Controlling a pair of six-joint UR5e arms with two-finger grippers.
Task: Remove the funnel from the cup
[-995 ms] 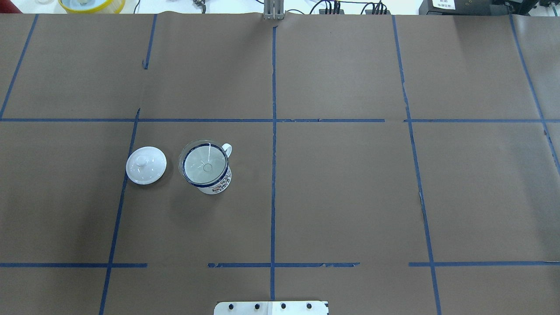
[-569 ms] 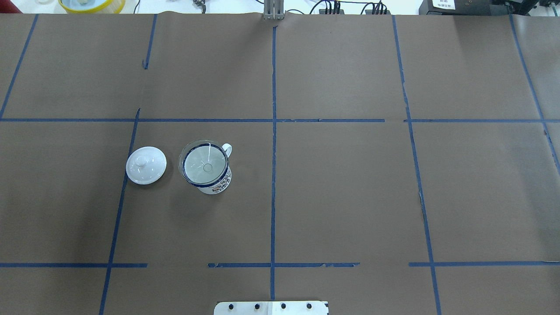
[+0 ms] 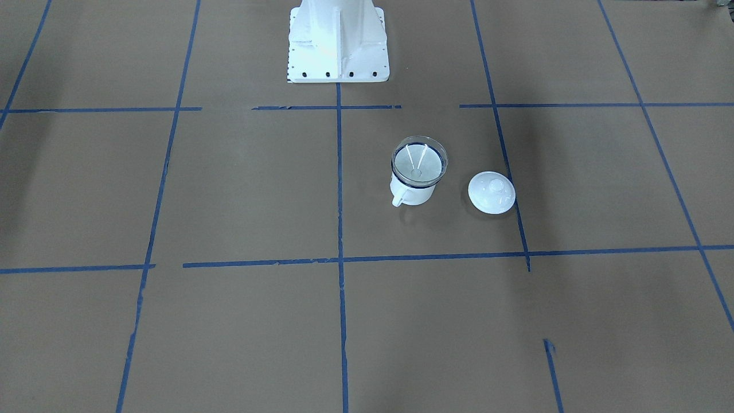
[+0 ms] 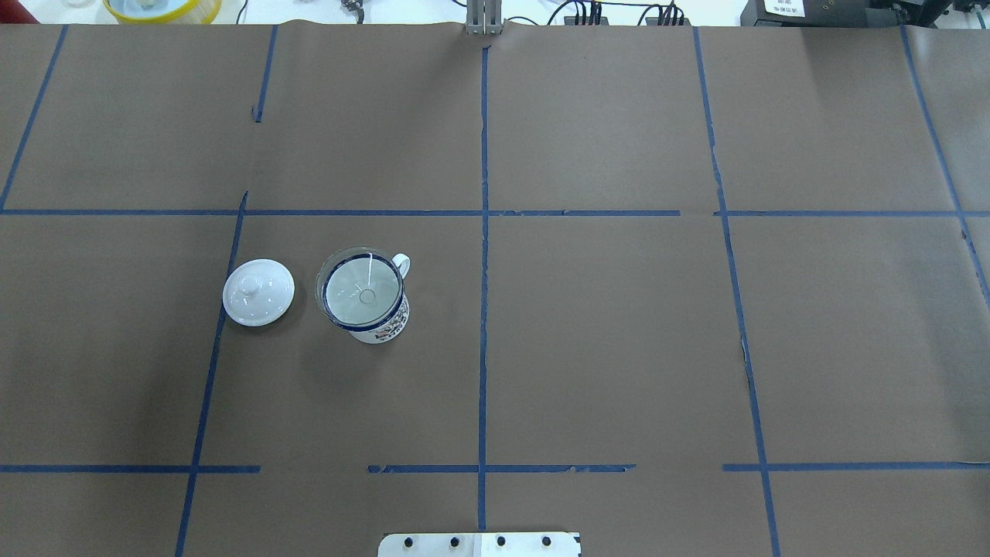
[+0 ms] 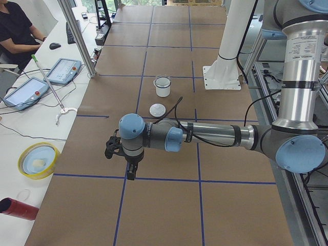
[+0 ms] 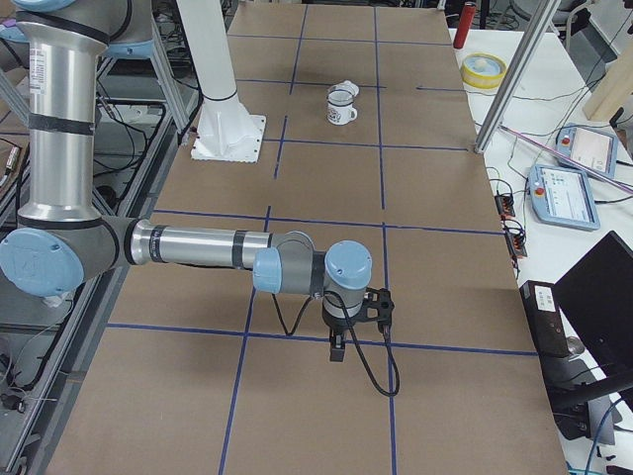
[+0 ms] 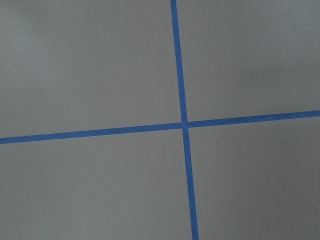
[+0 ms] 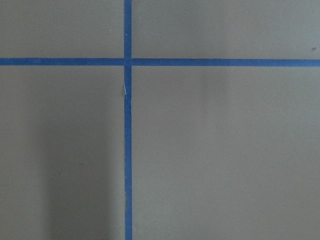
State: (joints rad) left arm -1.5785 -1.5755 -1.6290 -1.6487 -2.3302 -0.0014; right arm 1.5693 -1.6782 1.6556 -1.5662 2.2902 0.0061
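Squarely in the mouth of the cup (image 4: 384,328) sits the funnel (image 4: 362,292), its clear cone resting on the dark blue rim and its spout pointing down inside. The cup stands upright on the brown-papered bench (image 4: 619,348), on the robot's left half, with its loop handle turned toward the operators' side. Just beside it, further to the robot's left and not touching it, a white domed lid (image 4: 258,292) lies knob up, its outer edge at a strip of blue tape (image 4: 209,387).

Both arms are stretched low over the ends of the bench, well apart from the cup. The left claw (image 5: 131,174) hangs pointing down above a tape line at the near end of the left side view; the right claw (image 6: 337,351) hangs likewise at the opposite end. Each appears only in a side view, so whether its fingers are spread or pressed together cannot be told. Neither holds anything that can be seen. Both wrist cameras take in only brown paper and crossing tape lines. The white pedestal (image 3: 337,40) stands at the robot's edge of the bench.
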